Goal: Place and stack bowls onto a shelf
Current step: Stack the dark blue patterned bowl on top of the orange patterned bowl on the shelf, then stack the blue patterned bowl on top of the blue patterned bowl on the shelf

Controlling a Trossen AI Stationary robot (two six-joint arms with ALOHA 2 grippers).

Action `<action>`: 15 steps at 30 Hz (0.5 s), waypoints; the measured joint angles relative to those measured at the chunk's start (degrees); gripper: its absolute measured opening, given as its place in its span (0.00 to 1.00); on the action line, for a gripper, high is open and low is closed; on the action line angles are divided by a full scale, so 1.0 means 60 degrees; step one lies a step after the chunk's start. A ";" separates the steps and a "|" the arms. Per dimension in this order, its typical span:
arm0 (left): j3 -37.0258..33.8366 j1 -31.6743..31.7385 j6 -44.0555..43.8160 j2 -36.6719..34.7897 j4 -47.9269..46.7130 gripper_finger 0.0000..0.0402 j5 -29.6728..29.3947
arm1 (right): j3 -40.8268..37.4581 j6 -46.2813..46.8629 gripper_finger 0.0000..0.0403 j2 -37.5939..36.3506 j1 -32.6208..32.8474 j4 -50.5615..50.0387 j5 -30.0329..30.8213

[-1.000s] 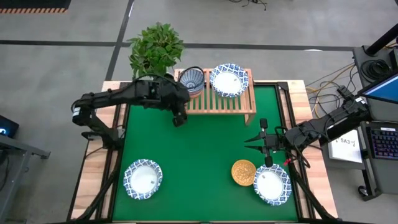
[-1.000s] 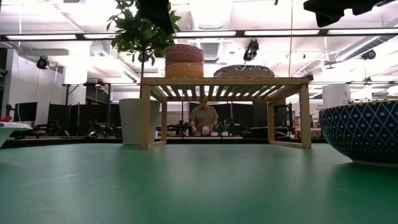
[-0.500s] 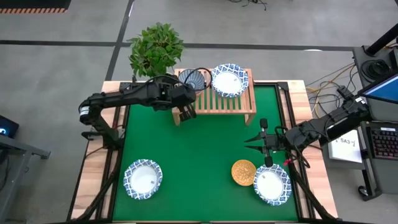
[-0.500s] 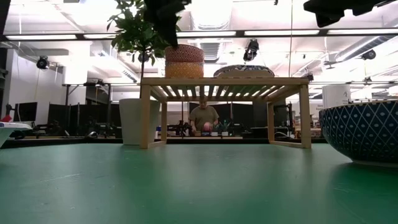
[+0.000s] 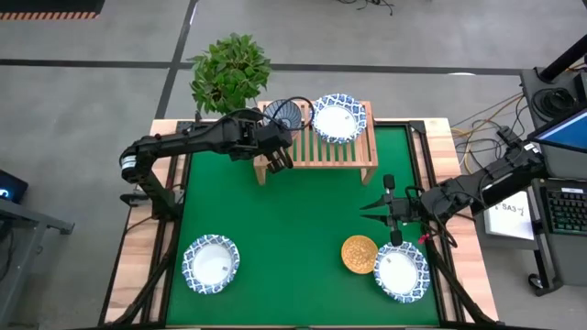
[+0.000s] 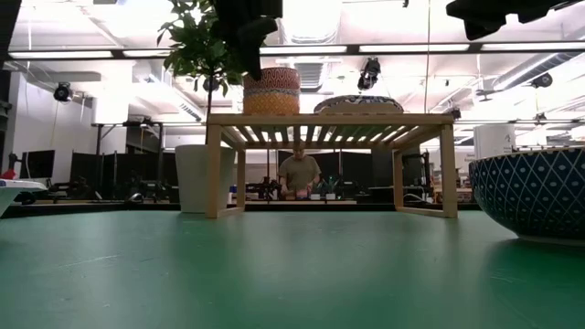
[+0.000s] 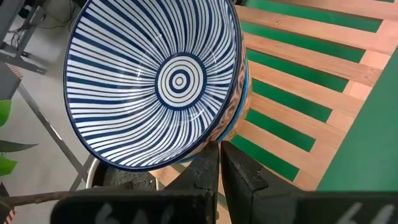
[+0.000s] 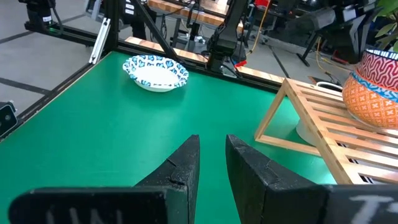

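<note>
I had the left arm stretched across to the shelf, its left gripper fully closed and empty just beside the striped bowl stacked at the shelf's left end. The right gripper hovered over the green mat, fingers slightly apart, holding nothing. A person sat beyond the table.

Left pincer closed beside striped bowl on shelf.

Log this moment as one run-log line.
left gripper: shut, empty, beside blue-striped bowl | right gripper: waiting over green mat
</note>
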 joint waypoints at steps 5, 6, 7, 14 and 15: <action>0.0000 -0.0048 -0.0004 -0.0005 -0.0020 0.00 -0.0001 | 0.0000 0.0013 0.17 0.0000 0.0000 0.0000 0.0000; -0.0004 -0.0091 -0.0003 -0.0016 -0.0020 0.00 -0.0005 | 0.0000 0.0013 0.17 0.0000 0.0000 0.0000 0.0000; -0.0004 -0.0136 0.0000 -0.0037 -0.0020 0.00 -0.0011 | 0.0000 0.0013 0.17 0.0000 0.0000 0.0000 0.0000; 0.0244 -0.0639 -0.0004 -0.0184 -0.0219 0.00 -0.0015 | 0.0000 -0.0001 0.17 0.0000 0.0000 0.0001 -0.0001; 0.0311 -0.0757 -0.0004 -0.0201 -0.0242 0.00 -0.0015 | 0.0000 -0.0002 0.17 0.0000 0.0000 0.0000 0.0000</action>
